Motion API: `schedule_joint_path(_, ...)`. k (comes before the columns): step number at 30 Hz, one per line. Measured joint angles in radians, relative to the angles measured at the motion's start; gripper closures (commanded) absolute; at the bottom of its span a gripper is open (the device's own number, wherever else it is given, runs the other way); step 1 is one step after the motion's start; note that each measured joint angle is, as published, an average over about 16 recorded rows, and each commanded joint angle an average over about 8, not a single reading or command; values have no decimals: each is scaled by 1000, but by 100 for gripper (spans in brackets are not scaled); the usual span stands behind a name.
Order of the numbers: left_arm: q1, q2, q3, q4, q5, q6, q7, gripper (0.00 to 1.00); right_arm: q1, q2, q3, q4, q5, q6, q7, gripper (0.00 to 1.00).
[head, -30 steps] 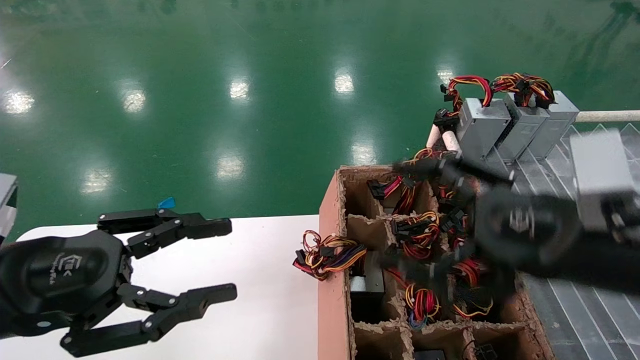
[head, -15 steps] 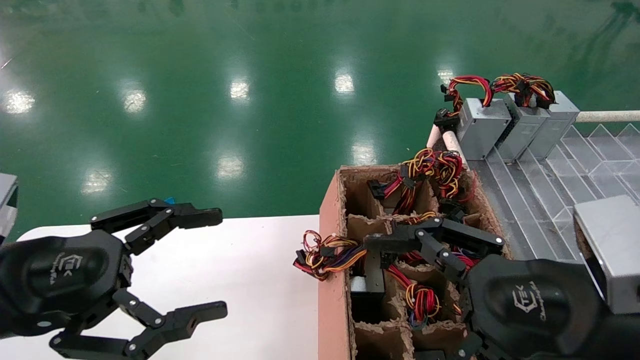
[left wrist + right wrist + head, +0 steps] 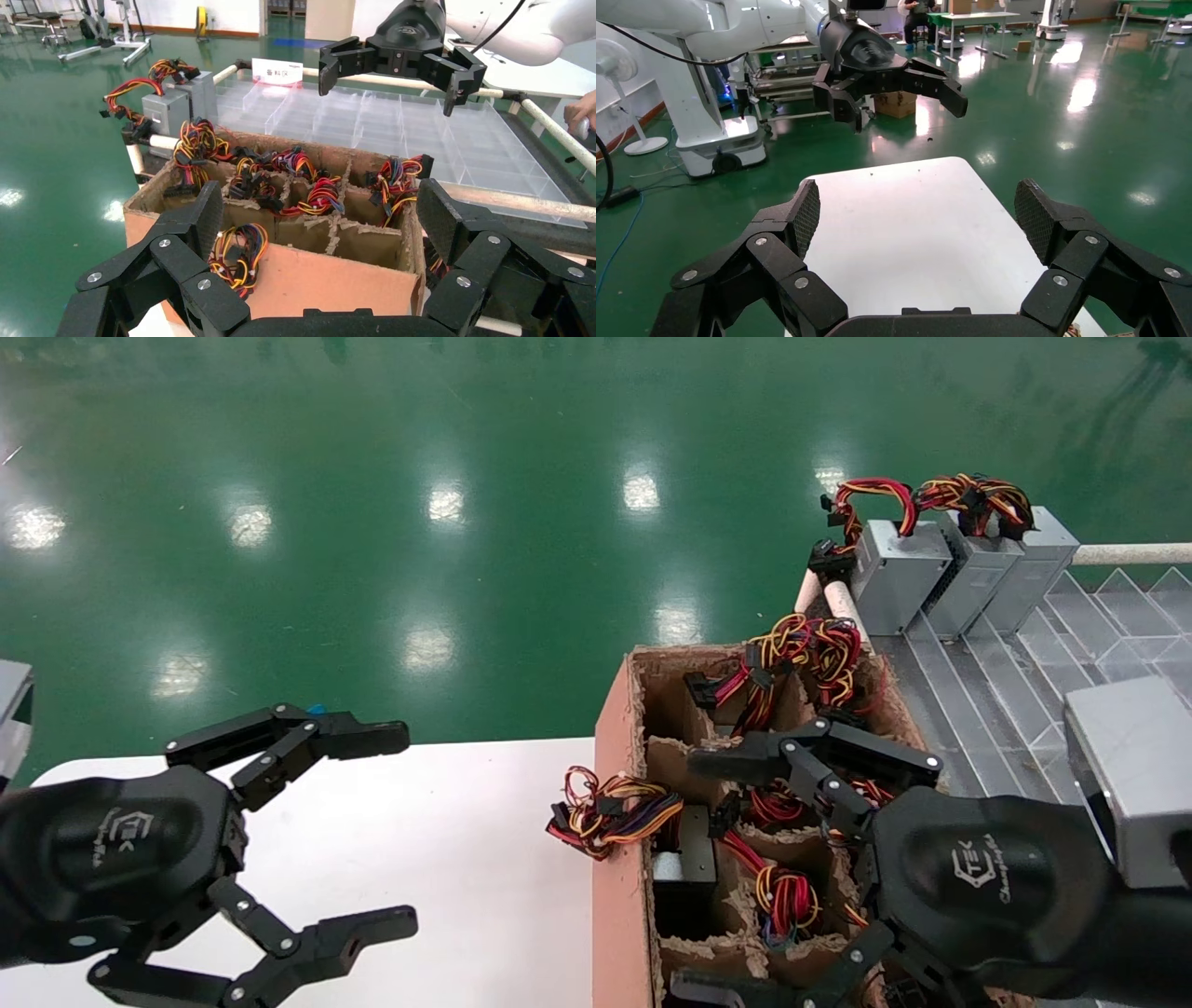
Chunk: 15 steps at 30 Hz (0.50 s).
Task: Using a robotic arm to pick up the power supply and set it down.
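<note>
The left gripper [image 3: 400, 831] is hovering over the left part of the white tabletop [image 3: 484, 859], its two black fingers spread wide apart with nothing between them; the left wrist view shows the same open jaws framing the box beyond. Blue tape [image 3: 312, 710] is showing just past the upper finger, near the far edge of the tabletop.

At the right edge of the tabletop a brown cardboard box [image 3: 616, 822] is standing, its inside divided by ragged cardboard partitions into cells. A bundle of red, yellow and orange wires [image 3: 610, 810] is spilling over the box's left wall, above the tabletop. Just inside that wall, a power supply [image 3: 684, 868] is sitting upright in a cell, part of its grey casing showing. Further bundles of wires [image 3: 801, 654] are rising from the other cells.

The right gripper [image 3: 708, 873] is hanging above the middle cells of the box, its fingers also held wide apart and gripping nothing; one finger is reaching across the cells toward the left wall, and the other is lying near the box's near edge. The grey wrist block [image 3: 1131, 775] is sitting behind it.

Beyond the box's far right corner, three more grey power supplies [image 3: 959, 575] are standing side by side on a clear plastic divider tray [image 3: 1006, 691], with their wires bunched on top.
</note>
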State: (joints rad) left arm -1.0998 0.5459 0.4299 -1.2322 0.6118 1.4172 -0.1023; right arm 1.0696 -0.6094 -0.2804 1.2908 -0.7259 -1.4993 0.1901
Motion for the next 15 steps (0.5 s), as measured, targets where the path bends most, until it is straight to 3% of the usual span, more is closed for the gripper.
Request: schedule_joint_path(15,0,0,0,0,0,0,0,0,4,-1,1,-6,-4,4,-4,0)
